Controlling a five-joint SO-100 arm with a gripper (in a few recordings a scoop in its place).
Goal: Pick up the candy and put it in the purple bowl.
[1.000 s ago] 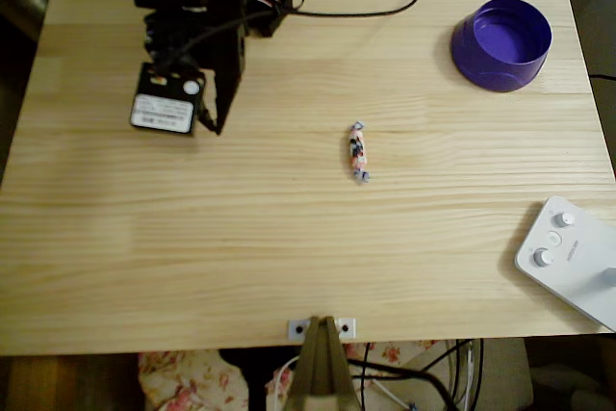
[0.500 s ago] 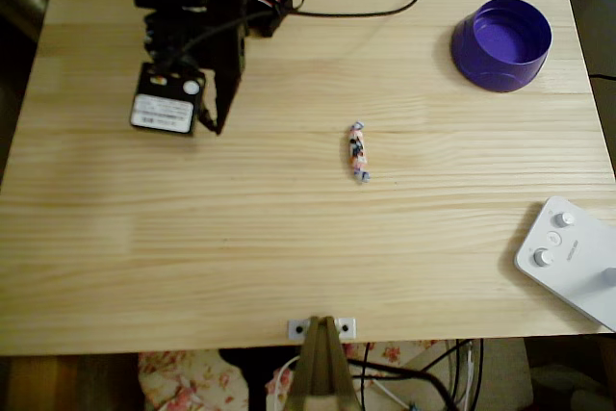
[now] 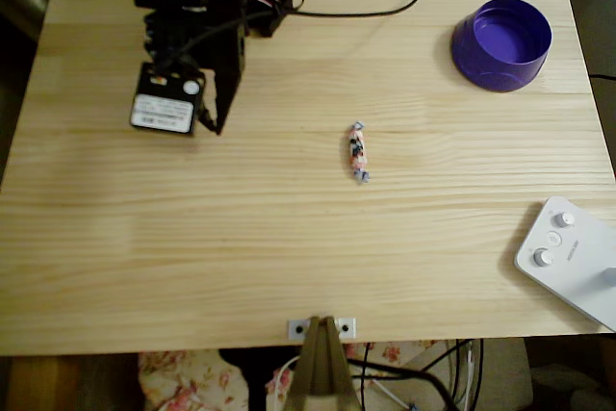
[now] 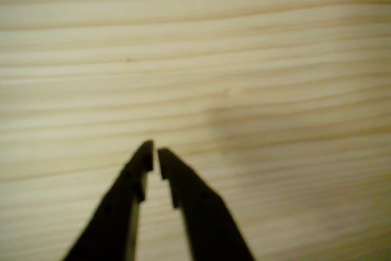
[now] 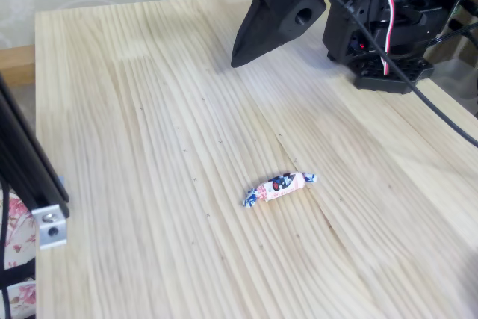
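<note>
Candy (image 3: 358, 152) lies flat mid-desk (image 3: 289, 247), well apart from pincer (image 3: 214, 125), which hangs at upper left, empty, fingertips nearly touching in wrist view (image 4: 153, 154). Purple bowl (image 3: 501, 43) stands at far upper-right corner.

One candy (image 3: 358, 152), one purple bowl (image 3: 501, 44).

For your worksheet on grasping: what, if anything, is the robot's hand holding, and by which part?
Nothing. The hand is nearly closed over bare wood, and the candy lies untouched on the table.
</note>
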